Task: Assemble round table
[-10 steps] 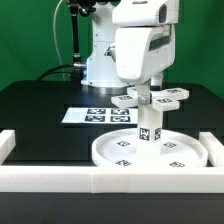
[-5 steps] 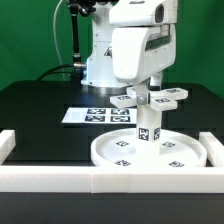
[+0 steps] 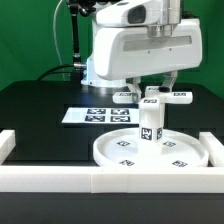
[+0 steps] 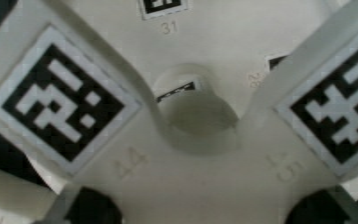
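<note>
The large rimmed disc (image 3: 112,152) lies flat near the front bar. The short cylindrical leg (image 3: 149,125) stands upright at its middle. The cross-shaped foot piece (image 3: 178,97) sits on top of the leg, its tagged arms spread level. My gripper (image 3: 150,90) comes straight down onto the cross's hub and is shut on it, and both fingers show below the arm's white body. In the wrist view the foot piece (image 4: 194,110) fills the picture, with two tagged arms either side of the hub, and my gripper (image 4: 208,206) has its dark fingertips (image 4: 87,207) on each side of it.
The marker board (image 3: 92,115) lies behind the disc toward the exterior view's left. Long white bars border the front (image 3: 60,176), the left (image 3: 7,143) and the right (image 3: 215,146). The arm's base (image 3: 98,68) stands at the back.
My wrist has turned about the vertical axis over the leg. The foot piece's arms have swung round with it. The disc and the leg stay where they were.
</note>
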Tool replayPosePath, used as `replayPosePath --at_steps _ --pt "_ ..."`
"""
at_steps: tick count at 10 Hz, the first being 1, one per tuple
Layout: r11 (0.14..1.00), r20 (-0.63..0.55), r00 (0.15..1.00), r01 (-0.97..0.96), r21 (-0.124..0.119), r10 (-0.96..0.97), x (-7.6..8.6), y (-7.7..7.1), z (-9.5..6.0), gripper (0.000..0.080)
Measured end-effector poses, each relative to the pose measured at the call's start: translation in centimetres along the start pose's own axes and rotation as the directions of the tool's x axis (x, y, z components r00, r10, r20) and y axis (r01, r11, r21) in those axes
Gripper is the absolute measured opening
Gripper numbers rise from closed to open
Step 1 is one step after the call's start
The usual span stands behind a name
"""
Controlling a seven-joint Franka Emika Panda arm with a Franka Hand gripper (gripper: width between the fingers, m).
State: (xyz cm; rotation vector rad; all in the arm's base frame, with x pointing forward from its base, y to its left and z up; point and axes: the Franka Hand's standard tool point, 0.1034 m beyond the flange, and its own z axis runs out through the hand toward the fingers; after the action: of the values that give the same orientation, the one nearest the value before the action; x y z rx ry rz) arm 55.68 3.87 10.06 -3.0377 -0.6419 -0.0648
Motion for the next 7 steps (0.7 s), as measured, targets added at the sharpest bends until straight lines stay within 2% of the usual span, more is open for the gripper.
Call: replayPosePath --at_steps 3,7 --pt "0.937 -0.004 0.937 -0.350 0.006 0.350 -0.03 0.01 0.06 0.0442" --pt "0.831 -0.007 0.831 -0.557 0.009 0.557 -0.03 0.08 0.09 0.0442"
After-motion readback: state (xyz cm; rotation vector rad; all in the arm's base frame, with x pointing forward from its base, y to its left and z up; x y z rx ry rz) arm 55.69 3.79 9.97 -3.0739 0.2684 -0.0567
